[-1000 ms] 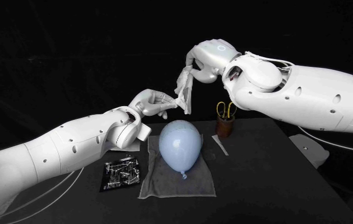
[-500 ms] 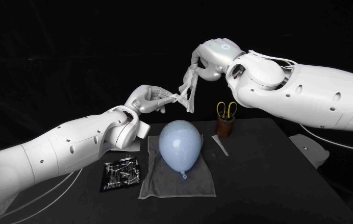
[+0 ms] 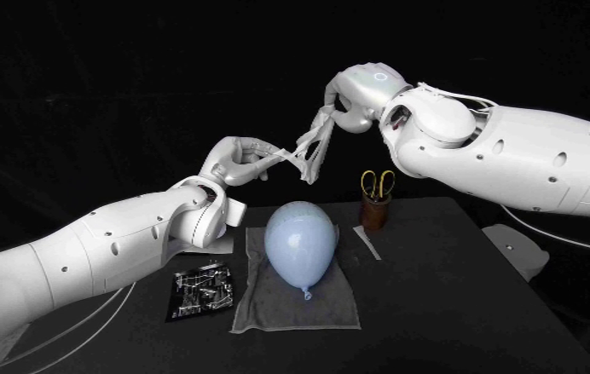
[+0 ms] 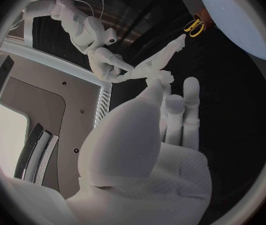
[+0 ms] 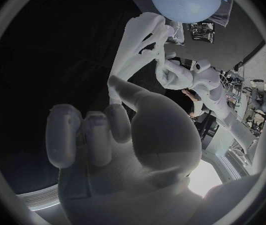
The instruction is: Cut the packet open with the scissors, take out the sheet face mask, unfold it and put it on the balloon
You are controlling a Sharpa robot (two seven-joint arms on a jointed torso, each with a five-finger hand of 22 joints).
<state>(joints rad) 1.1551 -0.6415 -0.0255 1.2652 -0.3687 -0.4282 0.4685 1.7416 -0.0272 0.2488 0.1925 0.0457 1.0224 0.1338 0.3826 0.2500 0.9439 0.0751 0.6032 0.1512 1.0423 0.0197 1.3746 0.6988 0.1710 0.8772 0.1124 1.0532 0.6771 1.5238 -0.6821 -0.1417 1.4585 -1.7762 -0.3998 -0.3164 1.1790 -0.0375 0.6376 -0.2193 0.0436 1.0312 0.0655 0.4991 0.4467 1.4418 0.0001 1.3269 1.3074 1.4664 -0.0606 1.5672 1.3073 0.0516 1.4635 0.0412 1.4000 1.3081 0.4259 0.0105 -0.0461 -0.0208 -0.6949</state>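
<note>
White sheet mask (image 3: 308,148) hangs in the air above the balloon (image 3: 301,242), pulled taut btwn both hands. The left hand (image 3: 240,159) pinches one end, up and to the balloon's left. The right hand (image 3: 341,112) pinches the other end, higher above the balloon's far tip. Vs 1 sec ago the left hand has drawn up and away from the right, so the mask, then a narrow folded strip hanging down, is now stretched w/ gaps opening in it. Unfolding is under way, not done, and nothing is on the balloon yet. The balloon hasn't moved and lies on a grey cloth (image 3: 264,306). Scissors (image 3: 378,182) stand in a cup (image 3: 375,214) just right of it, and a crinkly silver packet (image 3: 203,287) lies left of its knot end. Left wrist view: left hand (image 4: 155,150) w/ fingertips (image 4: 162,82) closed on the mask (image 4: 164,56), right hand (image 4: 104,62) gripping the far end, balloon (image 4: 239,15) beyond. Right wrist view: right hand (image 5: 145,135) holds the mask (image 5: 133,45), which runs toward the left hand (image 5: 170,74) w/ the balloon (image 5: 186,0) past it. Likely needs more spreading before lowering onto the balloon; a thin sheet could tear or cling to itself.
</note>
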